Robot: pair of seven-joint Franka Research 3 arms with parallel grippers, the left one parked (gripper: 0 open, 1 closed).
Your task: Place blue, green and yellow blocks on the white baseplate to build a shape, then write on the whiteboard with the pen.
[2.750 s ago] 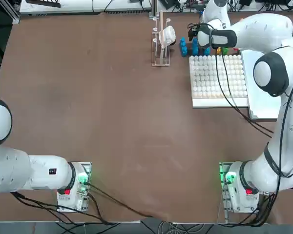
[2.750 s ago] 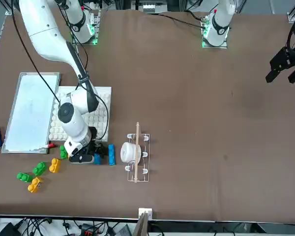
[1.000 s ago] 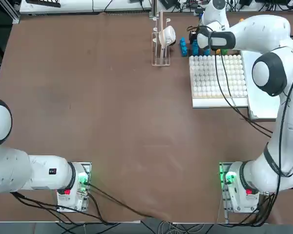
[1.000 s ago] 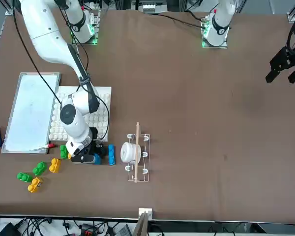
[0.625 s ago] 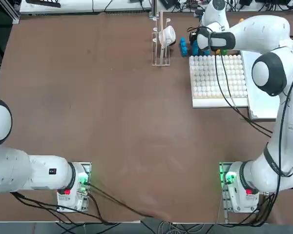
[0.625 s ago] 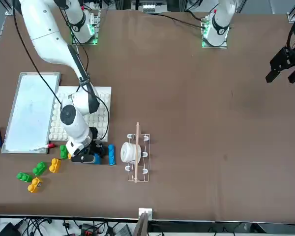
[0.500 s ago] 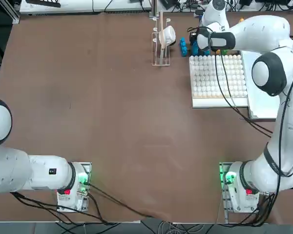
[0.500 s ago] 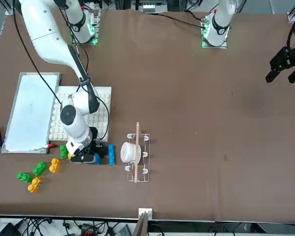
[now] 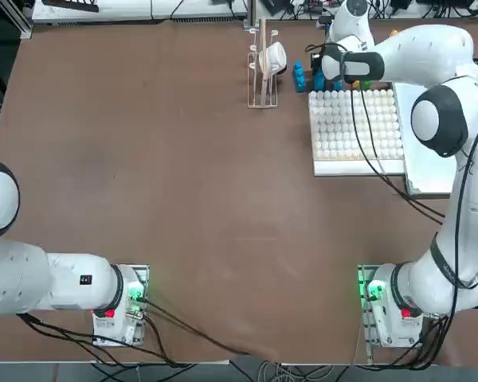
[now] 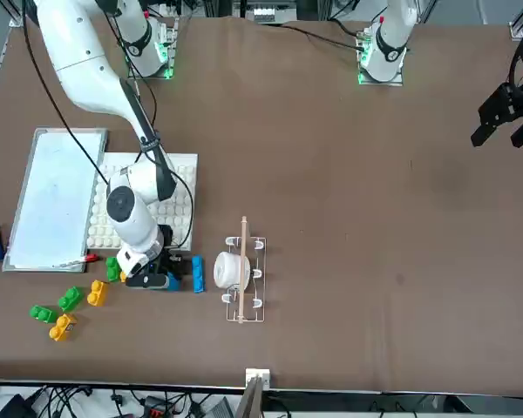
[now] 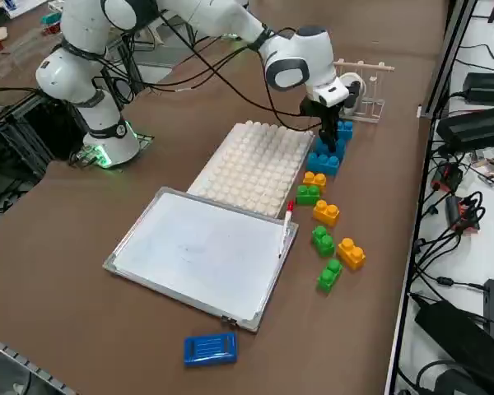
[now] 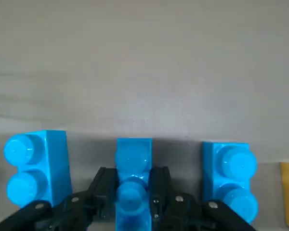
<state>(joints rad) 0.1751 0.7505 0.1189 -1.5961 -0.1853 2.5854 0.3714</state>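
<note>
Reaching low beyond the far edge of the white baseplate (image 9: 357,127), the right gripper (image 12: 131,199) has its jaws clenched against both sides of the middle blue block (image 12: 133,180) in a row of 3 upright blue blocks on the table (image 9: 167,175). The left blue block (image 12: 36,166) and the right blue block (image 12: 229,178) of that row stand clear of the fingers (image 12: 98,190), each a small gap away.

The table is a wide brown surface, bare over most of its area. Just beside the baseplate, on the side away from the table's middle, lies the whiteboard (image 11: 202,251), with the pen (image 11: 286,220) resting along its short edge nearest the loose blocks. Past the baseplate's far edge sit the green blocks (image 11: 323,255) and the yellow blocks (image 11: 337,234), scattered near one another. A smooth blue slab (image 11: 210,348) lies beyond the whiteboard's outer long side, well apart from the baseplate. A small clear rack (image 9: 261,68) holding a white roll stands near the baseplate's far corner, toward the table's middle.

Around the table, cables (image 11: 453,210) and black equipment line the floor.
</note>
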